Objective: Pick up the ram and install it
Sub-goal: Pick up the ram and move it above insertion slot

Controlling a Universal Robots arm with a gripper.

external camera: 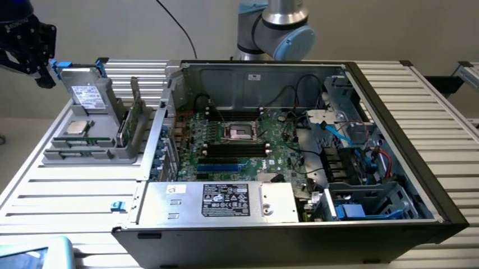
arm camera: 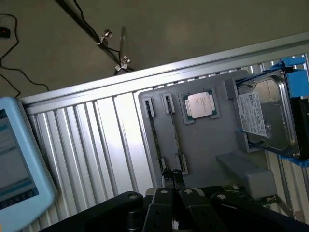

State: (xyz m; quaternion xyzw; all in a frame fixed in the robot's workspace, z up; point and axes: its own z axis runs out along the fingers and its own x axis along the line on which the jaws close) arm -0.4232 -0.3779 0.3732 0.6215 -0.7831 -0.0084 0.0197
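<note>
Step in hand, as I judge it: approaching the ram for the pick.

- **Claw** (arm camera: 172,180): it is hanging empty with its fingers pinched together, off the eleven o'clock corner of the grey holder (external camera: 82,159) in the exterior view.
- **Doing it well:** the fingers are likely needing to spread first, come down square over the stick's top edge and grip mid-length, so it is lifting out level.
- **Ram** (external camera: 129,126): it is standing on its long edge along the holder's side, at about four o'clock from the claw and nine o'clock of the open computer case (external camera: 438,202).
- **Look:** it is showing long, thin and green, its chips too small to tell.
</note>
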